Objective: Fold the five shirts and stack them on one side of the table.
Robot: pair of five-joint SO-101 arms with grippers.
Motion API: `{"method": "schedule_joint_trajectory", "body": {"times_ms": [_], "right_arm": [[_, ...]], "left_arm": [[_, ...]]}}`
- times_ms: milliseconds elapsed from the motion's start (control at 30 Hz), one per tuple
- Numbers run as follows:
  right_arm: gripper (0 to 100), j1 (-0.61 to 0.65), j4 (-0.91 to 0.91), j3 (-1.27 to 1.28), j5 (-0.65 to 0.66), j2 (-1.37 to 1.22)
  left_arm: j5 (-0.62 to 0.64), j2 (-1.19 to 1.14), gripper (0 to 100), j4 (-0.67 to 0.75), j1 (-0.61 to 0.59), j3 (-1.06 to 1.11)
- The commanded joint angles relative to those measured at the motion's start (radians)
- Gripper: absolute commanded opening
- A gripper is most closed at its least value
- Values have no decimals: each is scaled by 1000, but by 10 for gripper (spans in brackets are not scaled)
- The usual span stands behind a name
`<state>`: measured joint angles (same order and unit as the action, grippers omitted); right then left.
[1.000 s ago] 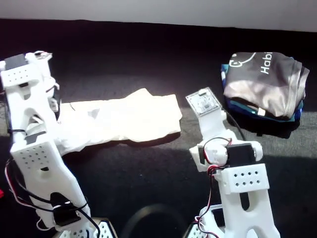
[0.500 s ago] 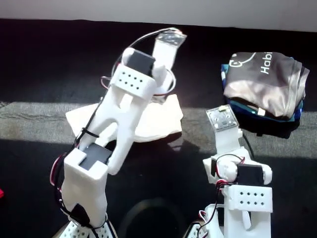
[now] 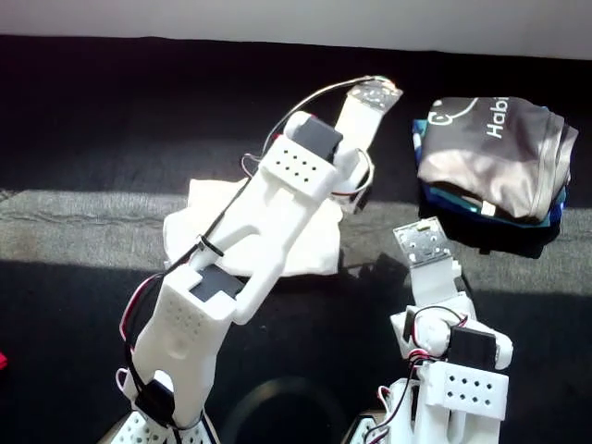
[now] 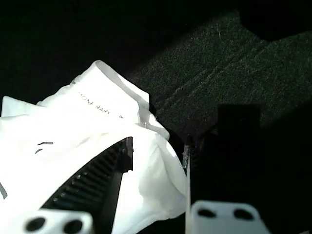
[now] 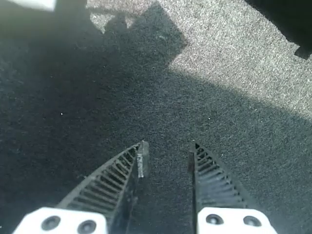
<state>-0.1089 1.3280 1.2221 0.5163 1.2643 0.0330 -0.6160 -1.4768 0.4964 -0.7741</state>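
A white shirt (image 3: 208,222) lies bunched in the middle of the dark table (image 3: 139,111), mostly under my left arm (image 3: 277,199), which stretches over it toward the far right. In the left wrist view my left gripper (image 4: 157,146) is open at a fold of the white shirt (image 4: 73,122), with cloth below one finger. A stack of folded shirts, grey on top (image 3: 495,148), sits at the far right. My right gripper (image 5: 168,156) is open over bare dark cloth with nothing between its fingers. The right arm's wrist (image 3: 457,300) sits in front of the stack.
A bright sunlit band (image 3: 74,217) crosses the table's middle. The pale wall edge (image 3: 296,18) runs along the far side. A dark round shape (image 3: 277,407) lies between the arm bases. Something small and red (image 3: 3,361) shows at the left edge.
My left arm swung from the shirt's left end across to the far right, dragging that end over the rest so the shirt is now shorter. The right arm drew back toward its base.
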Motion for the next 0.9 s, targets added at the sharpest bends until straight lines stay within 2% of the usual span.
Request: {"method": "schedule_joint_trajectory", "body": {"times_ms": [0,167,367,467,600,867], "right_arm": [[139,-7,-70,45,6,10],[139,-1,-239,163,5,10],[139,153,-384,119,-91,-28],[140,265,-389,-35,-143,-197],[142,367,-389,-341,-190,-538],[206,538,-384,-816,-183,-1072]], "left_arm": [[5,13,195,-51,-5,-142],[-6,28,195,-292,-122,-383],[-123,96,157,-304,-478,-265],[-161,170,157,-304,-651,-189],[-221,302,157,-304,-817,-59],[-288,452,157,-298,-1006,176]]}}
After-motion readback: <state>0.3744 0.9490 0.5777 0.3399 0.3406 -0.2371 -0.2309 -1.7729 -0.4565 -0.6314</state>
